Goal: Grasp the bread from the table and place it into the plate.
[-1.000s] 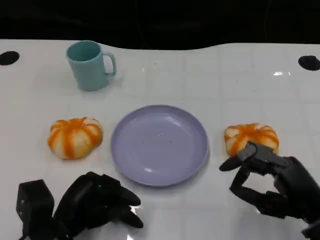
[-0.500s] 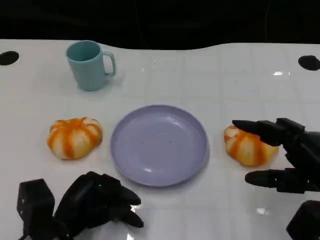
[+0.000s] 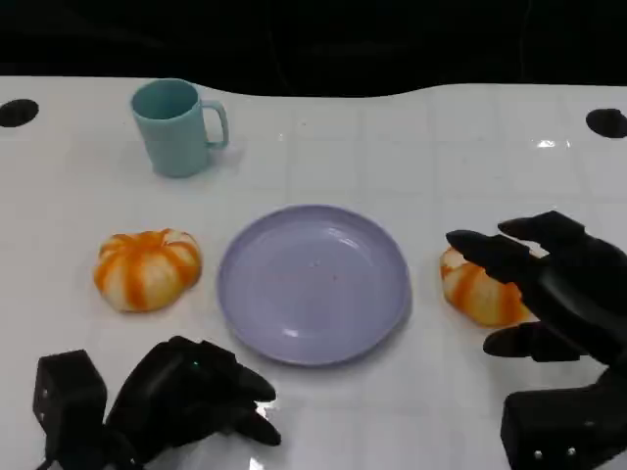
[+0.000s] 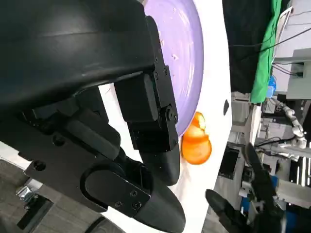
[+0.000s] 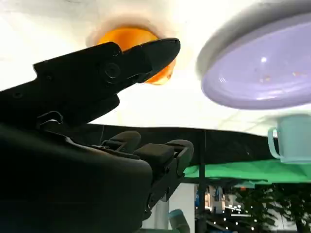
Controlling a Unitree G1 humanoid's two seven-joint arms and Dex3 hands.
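Two orange-and-white breads lie on the white table: one [image 3: 147, 268] left of the lilac plate [image 3: 312, 283], one [image 3: 480, 290] to its right. My right hand [image 3: 549, 289] hovers over the right bread with fingers spread wide, holding nothing; a finger reaches over the bread's top, another lies in front of it. The right wrist view has that bread [image 5: 133, 41] beyond a fingertip and the plate [image 5: 262, 82] beside it. My left hand [image 3: 186, 401] rests near the table's front left, fingers curled in, with nothing in it. The left wrist view catches the plate [image 4: 182, 53] and the right bread [image 4: 196, 145].
A teal mug [image 3: 176, 127] stands at the back left, well away from both hands; it is also in the right wrist view, the mug [image 5: 291, 141]. Dark round holes mark the table's far corners [image 3: 18, 113].
My right hand has moved forward over the right bread, fingers opening wider and covering more of it. The left hand, plate and both breads have stayed put.
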